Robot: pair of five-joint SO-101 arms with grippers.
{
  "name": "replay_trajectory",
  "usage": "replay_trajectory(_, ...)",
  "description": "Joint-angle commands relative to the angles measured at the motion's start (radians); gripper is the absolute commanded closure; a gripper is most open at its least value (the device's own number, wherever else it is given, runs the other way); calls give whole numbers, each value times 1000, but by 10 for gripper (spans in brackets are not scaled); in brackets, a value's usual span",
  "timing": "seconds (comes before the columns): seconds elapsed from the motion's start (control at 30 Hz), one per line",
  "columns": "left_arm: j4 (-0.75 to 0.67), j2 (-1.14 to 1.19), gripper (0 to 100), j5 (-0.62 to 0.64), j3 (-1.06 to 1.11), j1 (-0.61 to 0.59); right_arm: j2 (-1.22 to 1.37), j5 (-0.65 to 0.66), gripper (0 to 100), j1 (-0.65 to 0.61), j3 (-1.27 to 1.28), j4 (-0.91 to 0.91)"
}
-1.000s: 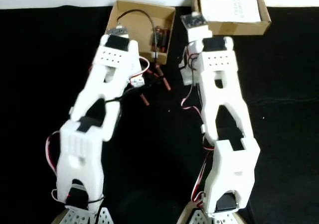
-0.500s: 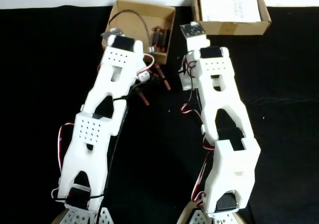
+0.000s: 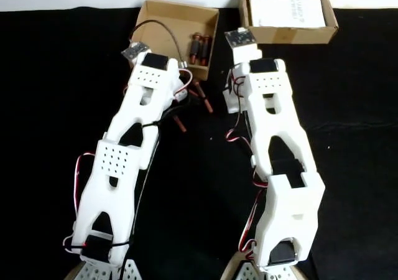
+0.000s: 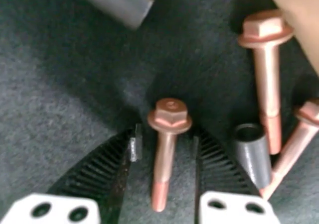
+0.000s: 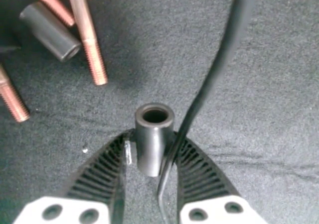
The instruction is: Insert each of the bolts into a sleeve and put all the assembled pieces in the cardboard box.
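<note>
the bolt [image 4: 169, 118] lies flat on the black worktop [image 4: 60, 84] with its hex head pointing away from the wrist. the left pincer [image 4: 165, 140] is open around it, one jaw on each side of the shank and a sliver of cloth showing in both gaps. just beside that are two other bolts [image 4: 265, 79] with a loose grey sleeve [image 4: 251, 154] tucked against them, and a corner of the cardboard box [image 4: 299, 15] is right behind. on the other arm, the right pincer [image 5: 153, 152] has a dark sleeve [image 5: 153, 134] between its jaws, open end facing the camera. both jaws sit snug against its sides, so it looks gripped, and a black cable [image 5: 219, 69] drapes over one jaw. more loose parts lie past it: a spare sleeve [image 5: 50, 30] and a few copper bolts [image 5: 87, 45]. from above, the cardboard box sits at the far edge of the worktop, left of the middle. it has some copper and dark pieces [image 3: 199, 46] in the corner nearest the right arm, and the loose bolts are scattered just in front of it. a second box [image 3: 292, 36] holding a white sheet [image 3: 286, 9] sits further right along the far edge.
</note>
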Motion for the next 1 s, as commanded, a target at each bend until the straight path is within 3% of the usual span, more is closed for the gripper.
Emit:
replay_trajectory(0.0, -41, 25, 820, 8, -35, -25, -51, 2, 992, 5, -2, -2)
replay_trajectory(0.23, -38, 19, 993, -189, -36, -22, -157, -6, 992, -22, -4, 163)
replay_trajectory(0.33, -26, 15, 992, -264, -38, -24, -268, -6, 992, -53, 1, 259)
replay_trajectory(0.43, 77, -22, 992, -356, -99, -12, -392, -2, 992, -62, 1, 268)
replay_trajectory(0.53, 193, -93, 992, -430, -217, 18, -527, 0, 992, -68, 5, 274)
replay_trajectory(0.67, 204, -249, 992, -511, -386, 41, -710, 0, 992, -108, 73, 326)
replay_trajectory(0.97, 210, -720, 992, -720, -424, 39, -1230, 2, 992, -315, 532, 352)
